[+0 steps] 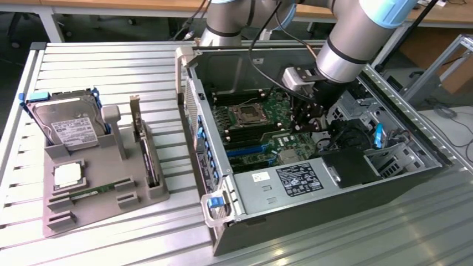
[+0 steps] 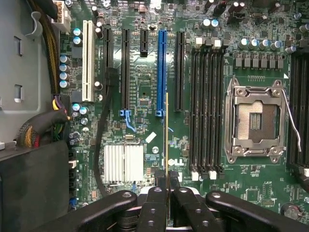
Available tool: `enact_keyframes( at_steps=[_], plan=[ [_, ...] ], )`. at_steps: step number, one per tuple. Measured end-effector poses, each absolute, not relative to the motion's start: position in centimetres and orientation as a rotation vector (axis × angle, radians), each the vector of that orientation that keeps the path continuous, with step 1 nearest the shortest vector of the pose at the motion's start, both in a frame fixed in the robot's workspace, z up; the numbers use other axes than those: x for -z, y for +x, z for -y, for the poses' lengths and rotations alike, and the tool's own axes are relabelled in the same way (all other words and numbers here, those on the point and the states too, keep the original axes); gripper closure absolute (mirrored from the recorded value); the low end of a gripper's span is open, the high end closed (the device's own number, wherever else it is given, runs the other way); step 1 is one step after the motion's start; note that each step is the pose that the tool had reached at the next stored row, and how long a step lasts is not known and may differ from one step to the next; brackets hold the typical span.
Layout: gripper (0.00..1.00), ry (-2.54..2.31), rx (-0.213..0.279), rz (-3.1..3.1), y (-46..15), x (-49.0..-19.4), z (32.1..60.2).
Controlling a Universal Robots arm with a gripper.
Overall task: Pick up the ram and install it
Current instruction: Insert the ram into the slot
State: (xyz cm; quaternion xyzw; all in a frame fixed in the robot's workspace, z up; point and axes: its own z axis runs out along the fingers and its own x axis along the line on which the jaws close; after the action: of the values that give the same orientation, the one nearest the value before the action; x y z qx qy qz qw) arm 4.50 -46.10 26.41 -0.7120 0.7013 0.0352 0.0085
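Slatted metal workbench (image 1: pixel 96 66), with an open PC tower (image 1: pixel 310 183) lying on its side and a grey parts holder (image 1: pixel 96 191) off to the exterior view's left. That holder has a hard drive (image 1: pixel 66 119), a silver processor chip (image 1: pixel 66 176) and a dark expansion card (image 1: pixel 144 147) standing in it. The arm reaches down into the case, and the gripper (image 1: pixel 309 115) hangs just over the motherboard (image 1: pixel 258 133) (pretty crowded in there, with cables and the drive cage beside it).

Wrist view: the gripper (image 2: pixel 167 193) is clenched on the ram (image 2: pixel 167 140), seen edge-on as a thin strip running out from between the fingers (image 2: pixel 153 205). It sits above the board between the blue slot (image 2: pixel 161 72) and the black memory slots (image 2: pixel 207 106), not lined up with any of them yet. So I'd say pickup is done and it's mid-carry toward install. The next move calls for shifting sideways over a memory slot and keeping the stick square to it. The empty CPU socket (image 2: pixel 256 121) and its lever are right beside those slots, so that's the thing to stay clear of.
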Motion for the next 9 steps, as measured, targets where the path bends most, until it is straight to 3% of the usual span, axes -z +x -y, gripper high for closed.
enact_keyframes(
  at_steps=[9],
  plan=[
    [0.88, -2.225, -0.110, -2.191, 4.5, -25.3, 46.1]
  ],
)
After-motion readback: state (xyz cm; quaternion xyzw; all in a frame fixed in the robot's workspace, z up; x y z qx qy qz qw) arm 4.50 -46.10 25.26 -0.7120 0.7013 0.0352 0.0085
